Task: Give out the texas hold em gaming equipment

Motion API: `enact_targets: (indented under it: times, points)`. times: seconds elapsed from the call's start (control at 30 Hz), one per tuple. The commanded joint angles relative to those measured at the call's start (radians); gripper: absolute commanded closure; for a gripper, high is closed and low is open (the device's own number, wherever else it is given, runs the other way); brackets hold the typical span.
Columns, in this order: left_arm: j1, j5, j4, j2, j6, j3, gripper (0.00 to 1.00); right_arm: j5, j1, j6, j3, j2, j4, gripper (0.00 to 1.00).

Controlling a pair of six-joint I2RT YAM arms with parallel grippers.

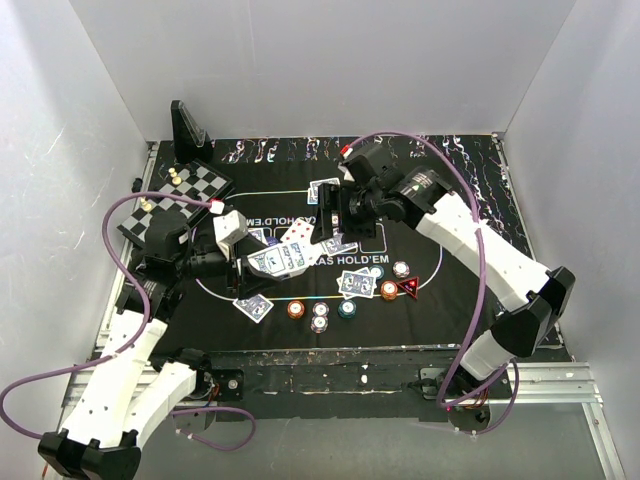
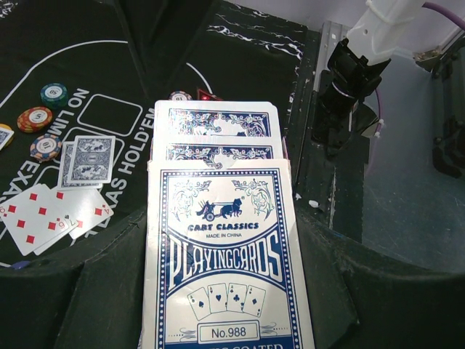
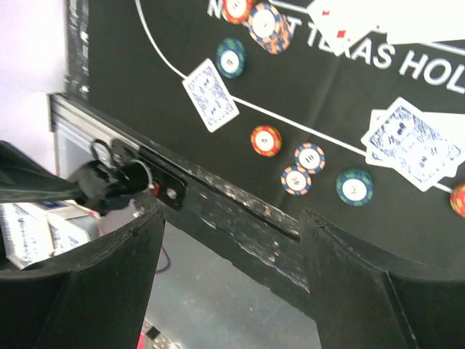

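Black mat (image 1: pixel 440 310) covers the table, w/ the chessboard (image 1: pixel 190 188) at far left. L gripper (image 1: pixel 258 266) is clenched on a fanned card pack (image 2: pixel 221 291), held over the mat's left-centre. R gripper (image 3: pixel 232 222) is released, jaws wide, nothing between, over mid-mat. Face-down cards (image 1: pixel 355 284) lie right of centre and 1 single card (image 1: pixel 253 307) near left. 4 chips (image 1: pixel 320 312) sit near-centre. The red triangle (image 1: pixel 409 288) is just beside an orange chip (image 1: pixel 389 290).

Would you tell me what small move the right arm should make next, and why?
Probably ease the right claw toward the deck and pinch its top card: the left claw holds that deck with the cards stepped, while the right claw is open, empty and close by.
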Motion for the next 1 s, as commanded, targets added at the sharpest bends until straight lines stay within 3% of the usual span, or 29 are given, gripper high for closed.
enact_targets:
  times: [0.0, 0.23, 0.63, 0.97]
  points:
    - [0.004, -0.003, 0.021, 0.014, 0.026, 0.046, 1.0, 0.087, 0.045, -0.05, 0.043, 0.009, -0.109, 0.19]
    - [0.004, -0.005, 0.021, 0.041, 0.047, 0.058, 1.0, 0.111, 0.091, -0.067, 0.082, 0.031, -0.124, 0.2]
    - [0.003, -0.009, 0.018, 0.052, 0.049, 0.057, 1.0, 0.145, 0.223, -0.044, 0.29, 0.187, -0.18, 0.22]
    - [0.003, -0.009, 0.022, 0.04, 0.049, 0.034, 1.0, 0.125, 0.288, 0.02, 0.318, 0.21, -0.131, 0.23]
